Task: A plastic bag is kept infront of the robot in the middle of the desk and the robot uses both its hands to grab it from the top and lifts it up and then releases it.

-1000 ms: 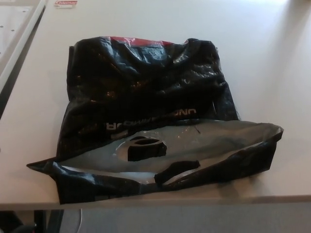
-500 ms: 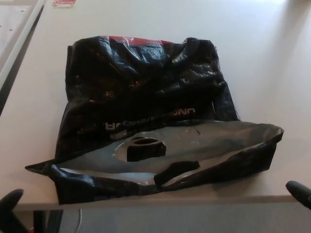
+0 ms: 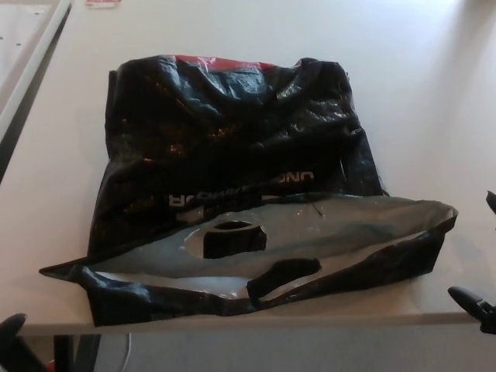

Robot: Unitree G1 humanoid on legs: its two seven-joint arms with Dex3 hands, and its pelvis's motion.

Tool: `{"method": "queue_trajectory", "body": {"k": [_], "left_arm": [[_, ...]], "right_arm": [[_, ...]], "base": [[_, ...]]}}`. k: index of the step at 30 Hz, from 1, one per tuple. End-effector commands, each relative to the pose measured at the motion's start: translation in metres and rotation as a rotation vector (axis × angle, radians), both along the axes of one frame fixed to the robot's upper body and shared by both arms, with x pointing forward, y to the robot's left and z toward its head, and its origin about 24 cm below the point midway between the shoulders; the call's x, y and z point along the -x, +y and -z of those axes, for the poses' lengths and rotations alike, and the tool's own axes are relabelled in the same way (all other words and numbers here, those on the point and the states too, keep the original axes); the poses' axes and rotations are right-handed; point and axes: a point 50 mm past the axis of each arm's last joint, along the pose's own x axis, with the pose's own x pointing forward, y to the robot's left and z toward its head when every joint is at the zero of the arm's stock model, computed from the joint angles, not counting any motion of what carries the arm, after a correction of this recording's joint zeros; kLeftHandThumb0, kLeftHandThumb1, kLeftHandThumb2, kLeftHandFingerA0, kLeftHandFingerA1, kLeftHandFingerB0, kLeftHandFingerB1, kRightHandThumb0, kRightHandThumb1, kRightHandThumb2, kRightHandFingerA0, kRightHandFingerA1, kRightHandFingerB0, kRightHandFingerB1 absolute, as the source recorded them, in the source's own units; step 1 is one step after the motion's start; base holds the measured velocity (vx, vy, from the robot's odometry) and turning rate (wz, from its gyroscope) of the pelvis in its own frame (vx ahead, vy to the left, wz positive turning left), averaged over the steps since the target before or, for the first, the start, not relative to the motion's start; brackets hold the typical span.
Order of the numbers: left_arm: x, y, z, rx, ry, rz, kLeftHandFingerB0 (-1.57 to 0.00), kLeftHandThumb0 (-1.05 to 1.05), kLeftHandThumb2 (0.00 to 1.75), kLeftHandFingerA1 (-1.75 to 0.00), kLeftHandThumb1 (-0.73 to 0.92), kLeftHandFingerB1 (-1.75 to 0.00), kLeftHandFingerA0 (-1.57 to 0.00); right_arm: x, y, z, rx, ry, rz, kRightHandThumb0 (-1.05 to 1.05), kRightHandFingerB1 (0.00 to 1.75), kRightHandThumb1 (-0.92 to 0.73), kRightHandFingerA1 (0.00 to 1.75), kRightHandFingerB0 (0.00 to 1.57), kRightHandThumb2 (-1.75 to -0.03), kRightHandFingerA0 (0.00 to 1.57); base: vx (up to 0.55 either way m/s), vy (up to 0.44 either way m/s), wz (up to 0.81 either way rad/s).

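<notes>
A crumpled black plastic bag (image 3: 232, 155) with white lettering lies flat in the middle of the pale desk (image 3: 418, 93). Its mouth faces me near the front edge, showing the grey inside (image 3: 310, 232) and two cut-out handle holes (image 3: 234, 237). A red strip shows at the bag's far edge. Only a black tip of my left hand (image 3: 11, 332) shows at the bottom left corner, below the desk edge and clear of the bag. My right hand (image 3: 474, 304) shows as two separate black fingertips at the right border, spread apart, holding nothing, just right of the bag's mouth.
A white panel (image 3: 19, 35) lies along the desk's left side, with a dark gap beside it. A small red-and-white label (image 3: 103, 3) sits at the far edge. The desk's front edge (image 3: 325, 319) runs just under the bag's mouth.
Both hands came into view at the bottom corners over the last second. The right hand now shows a second fingertip higher at the right border. The bag has not moved.
</notes>
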Motion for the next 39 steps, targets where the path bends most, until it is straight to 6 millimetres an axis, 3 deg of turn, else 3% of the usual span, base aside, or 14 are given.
{"method": "queue_trajectory", "body": {"k": [1, 2, 3, 5, 6, 12, 13, 16, 18, 19, 20, 22, 25, 39], "left_arm": [[-0.012, 0.009, 0.011, 0.025, 0.041, -0.019, -0.14, -0.08, 0.83, -0.53, 0.38, -0.47, -0.28], [-0.014, 0.012, 0.015, 0.043, 0.05, -0.03, -0.28, -0.19, 0.56, -0.35, 0.52, -0.31, -0.41], [-0.017, 0.015, 0.019, 0.064, 0.067, -0.051, -0.29, -0.21, 0.56, -0.34, 0.52, -0.31, -0.42], [-0.023, 0.023, 0.024, 0.083, 0.095, -0.084, -0.29, -0.2, 0.56, -0.35, 0.52, -0.31, -0.42], [-0.027, 0.026, 0.027, 0.105, 0.111, -0.094, -0.32, -0.21, 0.55, -0.36, 0.51, -0.31, -0.47], [-0.043, 0.038, 0.039, 0.088, 0.16, -0.161, -0.32, -0.19, 0.55, -0.36, 0.52, -0.31, -0.49], [-0.049, 0.037, 0.043, 0.119, 0.186, -0.166, -0.31, -0.23, 0.56, -0.35, 0.52, -0.31, -0.47], [-0.056, 0.034, 0.049, 0.164, 0.218, -0.17, -0.34, -0.29, 0.55, -0.37, 0.5, -0.33, -0.51], [-0.062, 0.029, 0.056, 0.255, 0.264, -0.148, -0.35, -0.34, 0.55, -0.37, 0.49, -0.34, -0.53], [-0.065, 0.027, 0.06, 0.31, 0.293, -0.121, -0.36, -0.38, 0.54, -0.37, 0.47, -0.34, -0.53], [-0.068, 0.022, 0.064, 0.377, 0.337, -0.081, -0.38, -0.45, 0.54, -0.39, 0.46, -0.35, -0.56], [-0.072, 0.014, 0.068, 0.439, 0.366, -0.04, -0.33, -0.51, 0.68, -0.47, 0.38, -0.42, -0.51], [-0.075, 0.001, 0.072, 0.563, 0.415, 0.05, -0.37, -0.42, 0.53, -0.37, 0.42, -0.34, -0.54], [-0.036, -0.032, 0.068, 0.531, 0.613, 0.311, -0.31, -0.48, 0.67, -0.46, 0.37, -0.42, -0.49]], "right_arm": [[-0.012, -0.009, 0.001, -0.092, 0.076, 0.042, -0.61, 0.24, -0.42, 0.4, 0.05, -0.73, 0.11], [-0.012, -0.009, 0.001, -0.102, 0.083, 0.043, -0.62, 0.22, -0.42, 0.39, 0.05, -0.73, 0.1], [-0.013, -0.008, 0.001, -0.11, 0.089, 0.045, -0.33, 0.49, -0.35, 0.48, 0.0, -0.91, 0.0], [-0.014, -0.004, 0.004, -0.118, 0.095, 0.05, -0.32, 0.49, -0.36, 0.48, 0.0, -0.91, 0.0], [-0.014, -0.002, 0.006, -0.108, 0.095, 0.049, -0.6, 0.28, -0.43, 0.41, 0.08, -0.73, 0.16], [-0.024, 0.011, 0.009, -0.049, 0.113, 0.013, -0.55, 0.24, -0.55, 0.39, 0.12, -0.58, 0.38], [-0.025, 0.013, 0.011, -0.043, 0.12, 0.013, -0.61, 0.32, -0.45, 0.47, 0.08, -0.74, 0.3], [-0.027, 0.014, 0.012, -0.039, 0.123, 0.012, -0.55, 0.25, -0.56, 0.42, 0.12, -0.57, 0.4], [-0.027, 0.013, 0.013, -0.054, 0.129, 0.012, -0.63, 0.33, -0.46, 0.48, 0.08, -0.76, 0.31], [-0.027, 0.013, 0.013, -0.07, 0.126, 0.019, -0.57, 0.26, -0.56, 0.41, 0.14, -0.57, 0.42], [-0.029, 0.016, 0.014, -0.108, 0.124, 0.016, -0.62, 0.36, -0.46, 0.41, 0.09, -0.75, 0.23], [-0.029, 0.017, 0.014, -0.131, 0.12, 0.01, -0.63, 0.36, -0.47, 0.41, 0.11, -0.74, 0.23], [-0.03, 0.016, 0.016, -0.18, 0.122, 0.018, -0.62, 0.36, -0.47, 0.41, 0.12, -0.74, 0.24], [-0.025, 0.018, 0.029, -0.363, 0.21, 0.048, -0.63, 0.38, -0.51, 0.42, 0.15, -0.78, 0.26]], "base": [[0.0, 0.0, 0.0], [0.0, 0.0, 0.0], [0.0, 0.0, 0.0], [0.0, 0.0, 0.0], [0.0, 0.0, 0.0], [0.0, 0.0, 0.0], [0.0, 0.0, 0.0], [0.0, 0.0, 0.0], [0.0, 0.0, 0.0], [0.0, 0.0, 0.0], [0.0, 0.0, 0.0], [0.0, 0.0, 0.0], [0.0, 0.0, 0.0], [0.0, 0.0, 0.0]]}}
